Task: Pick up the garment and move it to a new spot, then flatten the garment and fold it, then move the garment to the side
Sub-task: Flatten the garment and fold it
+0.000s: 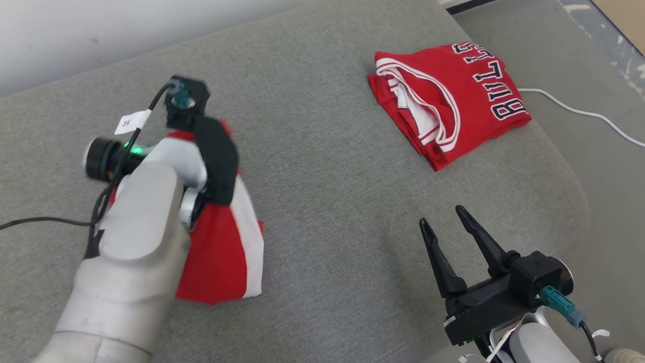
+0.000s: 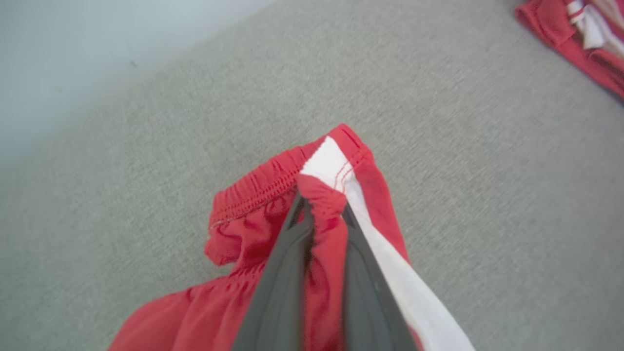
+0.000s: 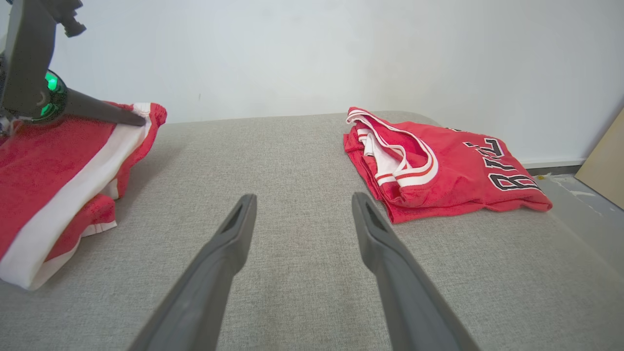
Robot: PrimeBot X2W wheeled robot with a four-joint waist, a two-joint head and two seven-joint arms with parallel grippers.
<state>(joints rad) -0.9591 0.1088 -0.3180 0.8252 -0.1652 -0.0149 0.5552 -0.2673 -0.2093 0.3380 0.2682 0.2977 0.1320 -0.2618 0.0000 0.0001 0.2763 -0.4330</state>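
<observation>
Pinching the red fabric shorts with a white side stripe [image 2: 243, 234] at the gathered elastic waistband with the left gripper [image 2: 319, 197], both dark fingers [image 2: 278, 292] drawn together on a fold of red cloth. Holds that waistband end clear of the grey woven cushion surface [image 1: 327, 176]; leaves the rest of the shorts in a loose heap on the cushion's left side, partly under the pale forearm [image 1: 131, 252]. Keeps nothing in the right gripper [image 1: 441, 214]: fingers spread apart, low over the near right of the cushion, well apart from the shorts. Records a folded red basketball jersey with dark lettering [image 1: 453, 101] flat at the far right of the cushion, and a white cable [image 1: 579, 111] just beyond it.
</observation>
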